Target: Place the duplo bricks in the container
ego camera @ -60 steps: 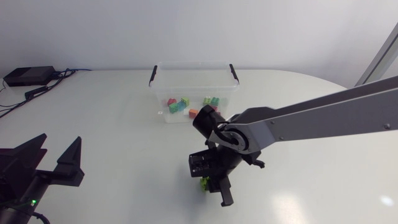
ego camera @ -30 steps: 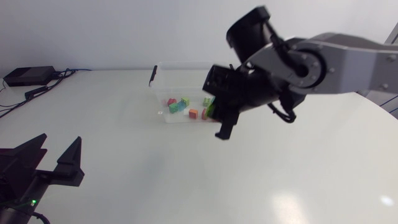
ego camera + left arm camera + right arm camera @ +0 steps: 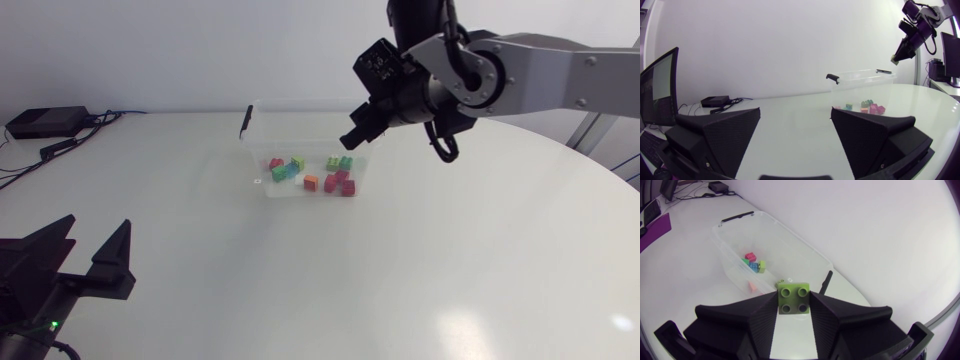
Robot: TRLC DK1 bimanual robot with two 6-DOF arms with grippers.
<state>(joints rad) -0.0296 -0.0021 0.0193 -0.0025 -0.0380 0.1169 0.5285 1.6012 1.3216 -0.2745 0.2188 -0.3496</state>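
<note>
At the near left of the table (image 3: 500, 260), the left claw (image 3: 98, 226) is parked well above the surface with its fingers spread wide and nothing between them; it is well apart from everything else. In the middle, toward the far side, a clear container (image 3: 785, 247) with black handles is set, and a scatter of bricks (image 3: 290, 168) in red, green, blue and orange is already lying on its floor. To the right, the right claw (image 3: 360, 132) is held high above the container's far right corner, closed on a green brick (image 3: 794, 299) that is pinched from both sides with its studs showing.

The release is judged to be the risky part. Because the brick is carried well up and close to the rim instead of over the middle, it could be dropped onto the edge or the handle, or bounce out onto the table. A steep descent could also knock the light container aside.
</note>
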